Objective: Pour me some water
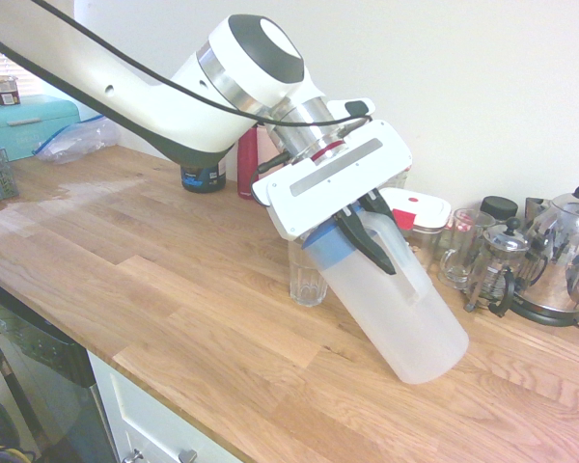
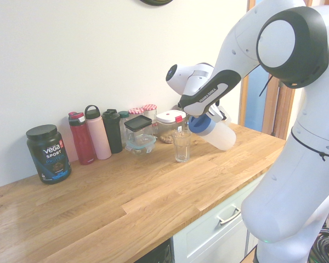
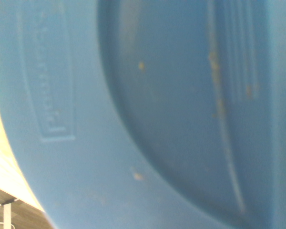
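One white robot arm is seen reaching in from the left of the first exterior view over a long wooden countertop (image 1: 174, 289), its wrist angled downward and away from the wall. Behind the arm, a dark tub (image 1: 203, 177) and a red bottle (image 1: 247, 162) are partly hidden at the wall. The gripper (image 1: 367, 227) is closed tight on the side handle of a tall frosted-white plastic pitcher with a blue lid (image 1: 405, 299), its dark fingers (image 1: 362, 236) clamped just below the lid. The pitcher is held clear of the counter and tipped steeply, lid end high and toward the left, base end lower toward the right. A clear ribbed drinking glass (image 1: 307, 275) is stood upright on the counter just beneath and beside the blue lid. The water cannot be made out through the frosted wall, and no stream can be discerned at the lid. Further right, a white-lidded container (image 1: 417, 207), glass mugs (image 1: 460, 246), a small French press (image 1: 497, 265) and a polished steel kettle (image 1: 565, 256) are lined along the wall. The wrist view is filled by the blurred blue lid (image 3: 148, 114).
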